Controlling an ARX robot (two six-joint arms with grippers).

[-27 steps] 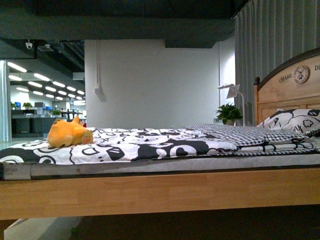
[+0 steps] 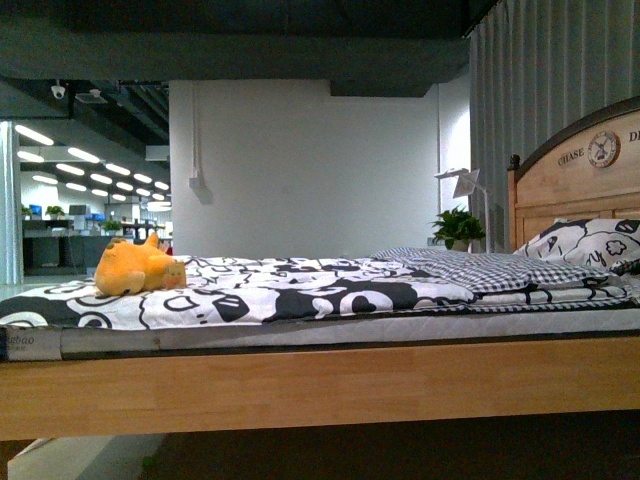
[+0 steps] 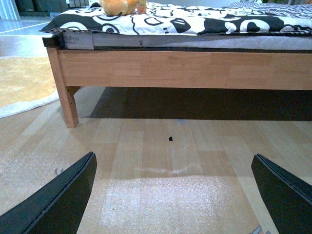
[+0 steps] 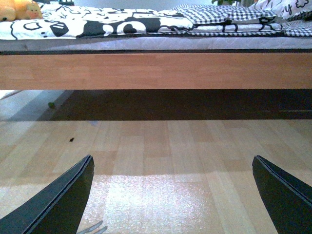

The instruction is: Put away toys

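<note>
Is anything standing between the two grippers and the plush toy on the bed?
Yes. The left gripper and right gripper hang low over the floor, facing the wooden side rail; the plush toy lies above it on the quilt.

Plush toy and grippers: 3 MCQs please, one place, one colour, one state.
1. Where does the plush toy lie?
A. On the floor under the bed
B. On the black-and-white bedcover, at the end away from the headboard
C. On the pillow

2. What colour is the plush toy?
A. Orange-yellow
B. Blue
C. White

3. What state are the left gripper and right gripper in?
A. Both shut on the toy
B. Both open, holding nothing
C. Both shut, empty

Answers:
1 B: the front view shows it on the cover, far from the headboard.
2 A: its body is orange-yellow in every view.
3 B: each wrist view shows the fingers wide apart over bare floor.
</note>
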